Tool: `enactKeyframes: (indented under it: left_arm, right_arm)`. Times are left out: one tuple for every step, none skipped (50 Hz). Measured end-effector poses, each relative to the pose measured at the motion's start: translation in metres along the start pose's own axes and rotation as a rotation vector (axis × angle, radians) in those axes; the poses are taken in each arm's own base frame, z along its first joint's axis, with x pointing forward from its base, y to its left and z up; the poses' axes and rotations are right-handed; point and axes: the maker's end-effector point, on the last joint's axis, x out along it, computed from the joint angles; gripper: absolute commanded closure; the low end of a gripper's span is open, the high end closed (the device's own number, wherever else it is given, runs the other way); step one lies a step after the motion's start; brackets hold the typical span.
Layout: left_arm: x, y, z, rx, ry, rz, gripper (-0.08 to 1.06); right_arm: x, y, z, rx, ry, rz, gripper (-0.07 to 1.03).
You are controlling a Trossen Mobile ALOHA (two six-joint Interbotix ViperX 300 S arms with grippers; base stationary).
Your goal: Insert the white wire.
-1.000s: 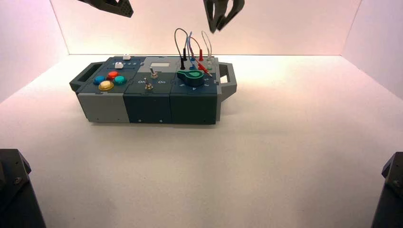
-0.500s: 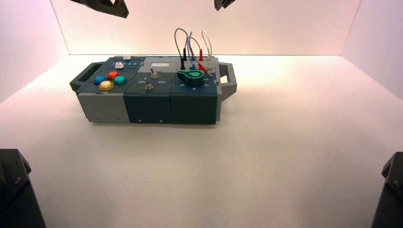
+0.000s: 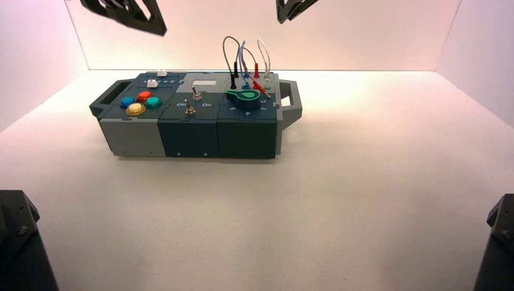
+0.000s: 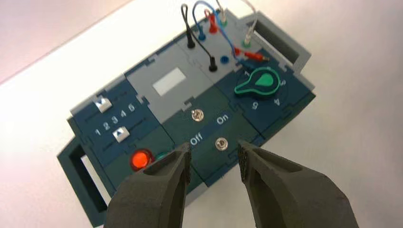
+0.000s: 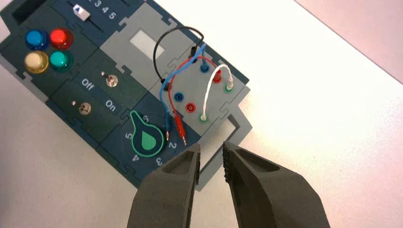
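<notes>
Both ends of the white wire (image 5: 207,90) are seated in green-ringed sockets (the insertion looks done). Its arch lies beyond the spread, empty fingers of the right gripper (image 5: 212,154), the nearer one; the left gripper (image 4: 215,148) is held open, farther off.

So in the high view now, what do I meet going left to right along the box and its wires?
Left handle, blue button, red button, green button, front switch, rear switch, green knob, white wire, right handle.
</notes>
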Motion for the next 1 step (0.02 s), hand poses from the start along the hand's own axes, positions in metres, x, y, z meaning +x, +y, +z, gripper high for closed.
enactKeyframes:
  left_arm:
    - [0.0003,0.0001,0.0000,0.000,0.000,0.000,0.44]
  right_arm:
    - [0.0000,0.0000,0.0000,0.000,0.000,0.000,0.68]
